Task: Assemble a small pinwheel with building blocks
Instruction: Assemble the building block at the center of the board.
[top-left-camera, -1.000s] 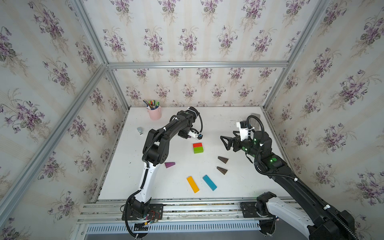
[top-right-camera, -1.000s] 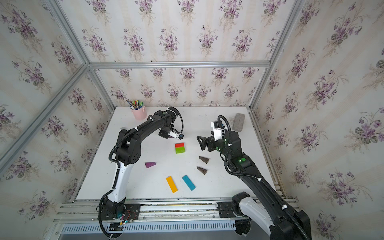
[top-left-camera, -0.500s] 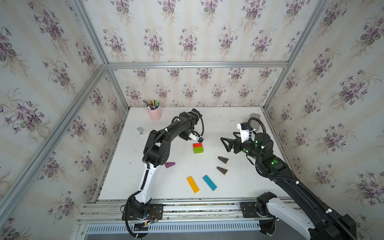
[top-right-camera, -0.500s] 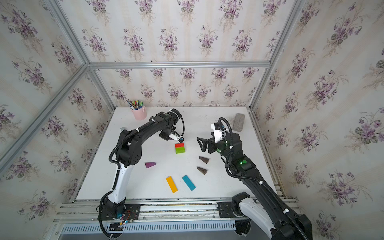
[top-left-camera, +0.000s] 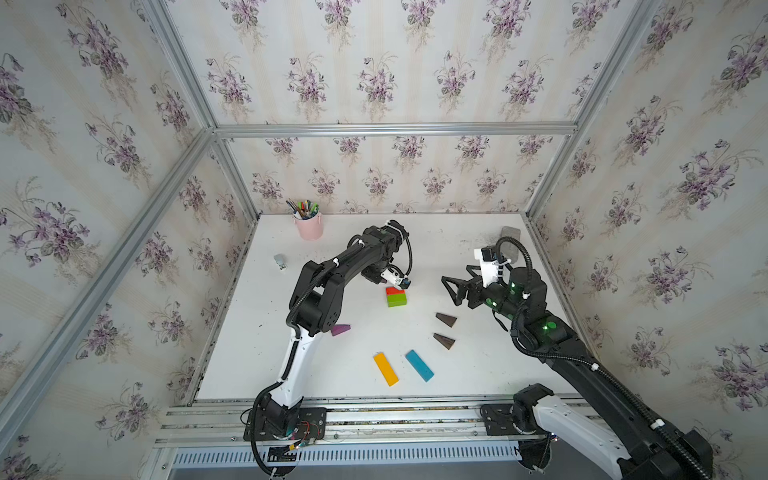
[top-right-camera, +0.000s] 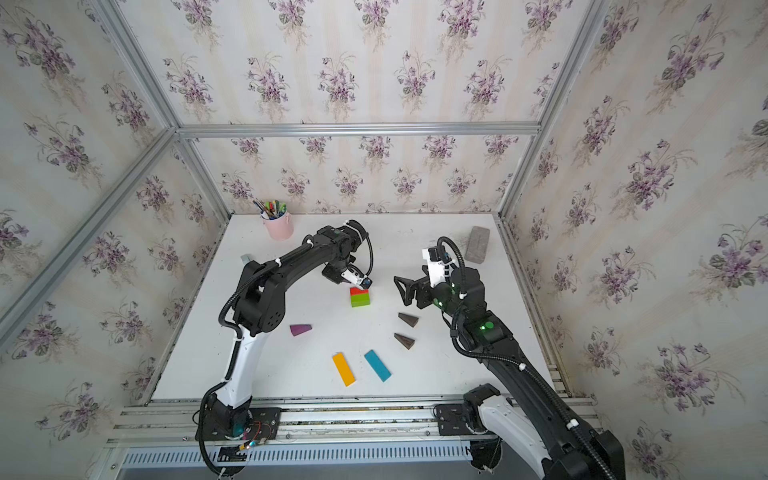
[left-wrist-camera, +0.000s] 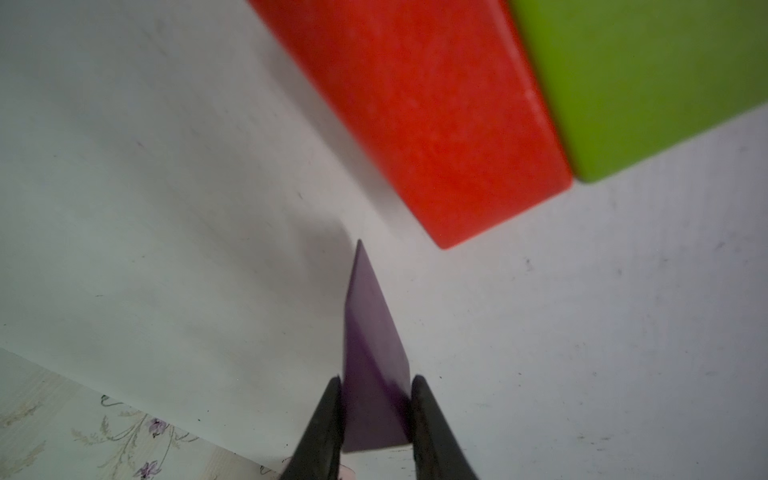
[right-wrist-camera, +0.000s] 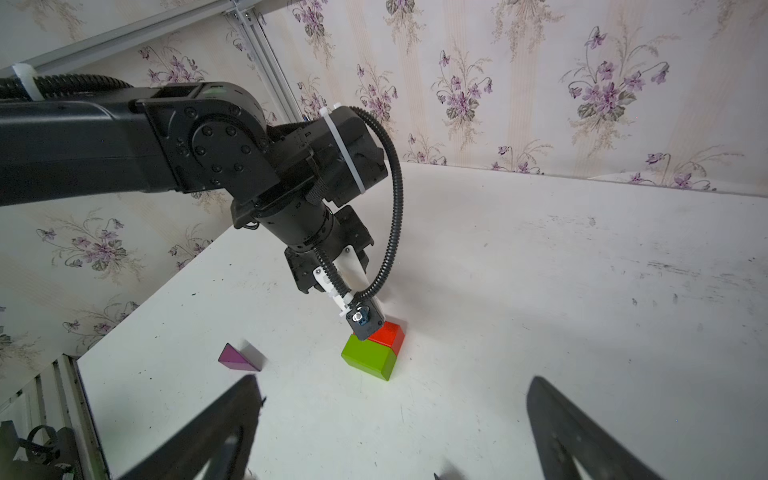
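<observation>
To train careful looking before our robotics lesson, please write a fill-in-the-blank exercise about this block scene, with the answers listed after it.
1. The left arm's jaws are shut on a ___ wedge.
2. The red brick sits against the ___ brick.
3. The yellow bar lies beside the ___ bar.
4. The right arm's jaws stand ___, holding nothing.
Missing words: purple, green, blue, open.
</observation>
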